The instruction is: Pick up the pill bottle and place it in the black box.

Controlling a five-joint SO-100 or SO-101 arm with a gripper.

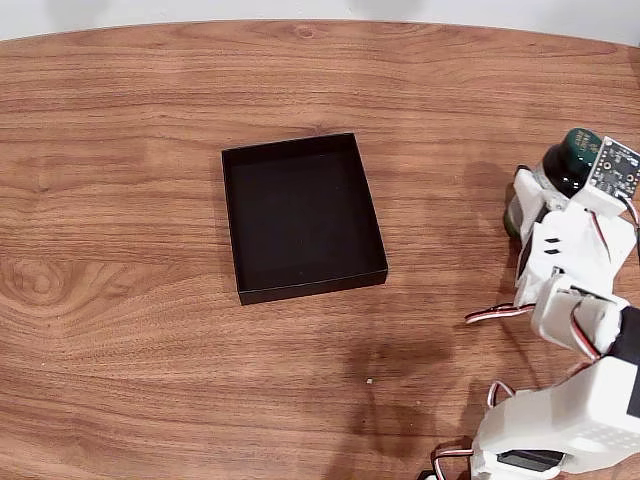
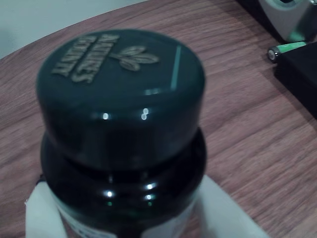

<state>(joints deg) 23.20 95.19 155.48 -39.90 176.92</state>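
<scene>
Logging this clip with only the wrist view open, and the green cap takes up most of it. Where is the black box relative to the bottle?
Observer: In the fixed view the black box lies near the middle of the table, well left of the pill bottle and not touching it.
Operator: Anything inside it?
Observer: No, its floor is bare.
Operator: And where is the bottle?
Observer: Cap up, near that picture's right edge, with the arm extending to it from the lower right corner.
</scene>
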